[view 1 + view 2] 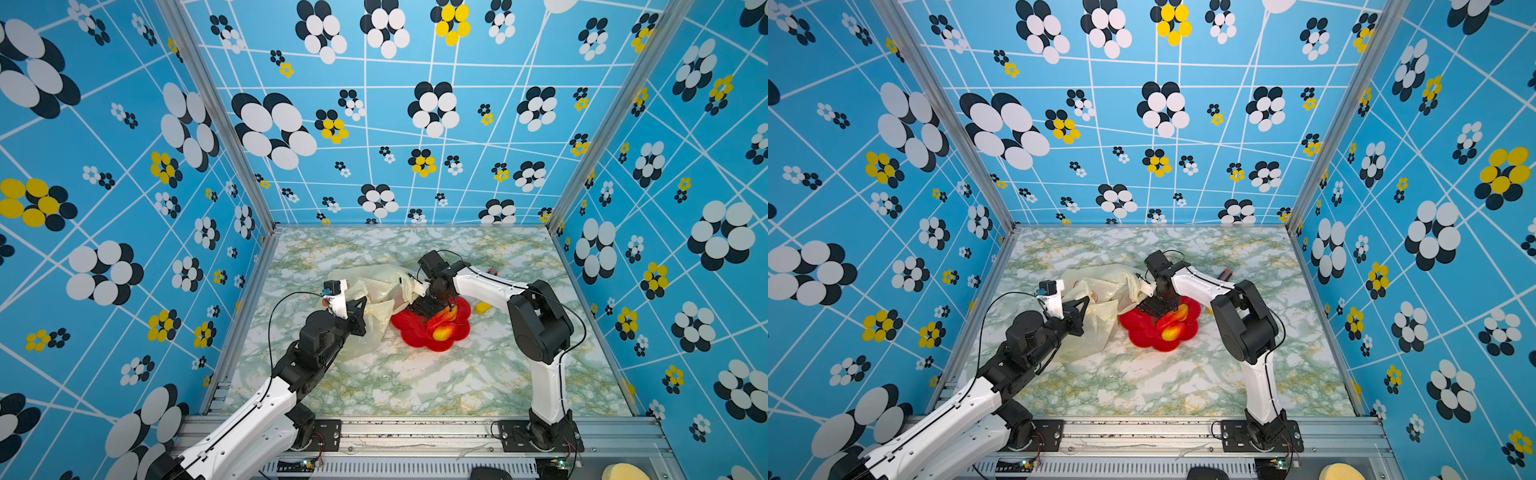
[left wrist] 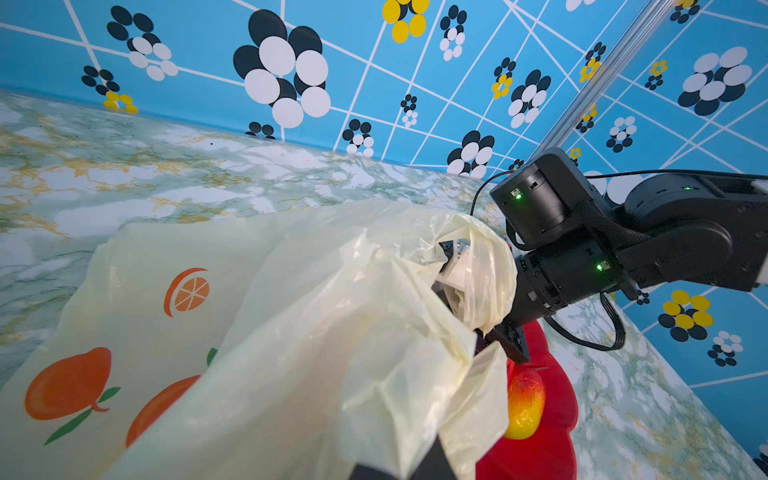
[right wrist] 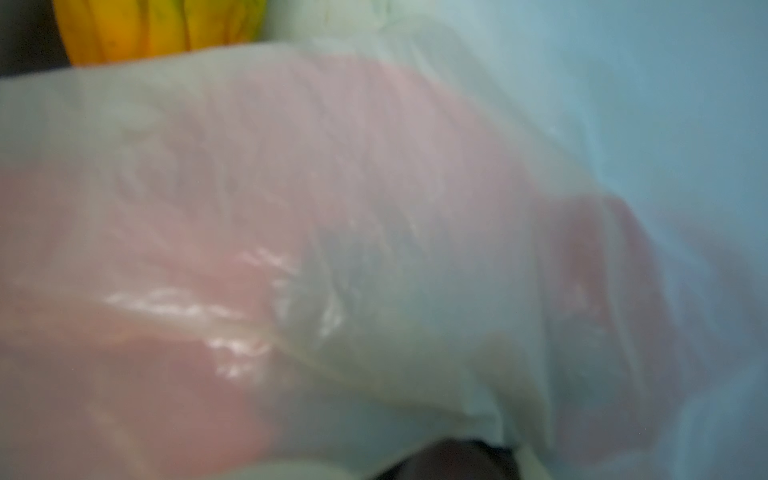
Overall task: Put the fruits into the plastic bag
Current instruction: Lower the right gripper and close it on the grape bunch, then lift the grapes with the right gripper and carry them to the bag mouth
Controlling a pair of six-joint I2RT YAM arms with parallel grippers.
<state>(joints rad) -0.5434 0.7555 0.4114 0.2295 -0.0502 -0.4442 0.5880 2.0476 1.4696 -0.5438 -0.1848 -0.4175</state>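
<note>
**Mia:** The left fingers (image 1: 362,309) are pressed together. They pinch an edge of the plastic bag (image 1: 374,278) and hold it up off the surface (image 1: 415,386).

**Tom:** Where is the bag?

**Mia:** It lies crumpled, left of the middle. Its open end seems to face right, toward the red plate (image 1: 405,330).

**Tom:** And the right fingers (image 1: 428,311)?

**Mia:** They point down at the plate, just past the bag's mouth. A flap of the bag hangs over that wrist, and its own camera sees almost only blurry plastic. So I can't tell if those fingers are spread or pinching something.

**Tom:** Where are the fruits (image 1: 444,332)?

**Mia:** I see two red-and-yellow ones, both on the plate. One sits just beside the right fingers, on their right. The other sits nearer the front edge and looks a bit longer from side to side. I can't see inside the bag.

**Tom:** Which arm is closer to them?

**Mia:** The right one, by a lot. The bag is to the left of those fingers, so I think a fruit has to go left, into the mouth that the left fingers hold up.

**Tom:** What's in the way?

**Mia:** That hanging flap. It could pull the bag along. The yellow strip (image 1: 483,307) lies just right of the plate, and the cutter (image 1: 492,272) is farther back. Both are off to the side.
</note>
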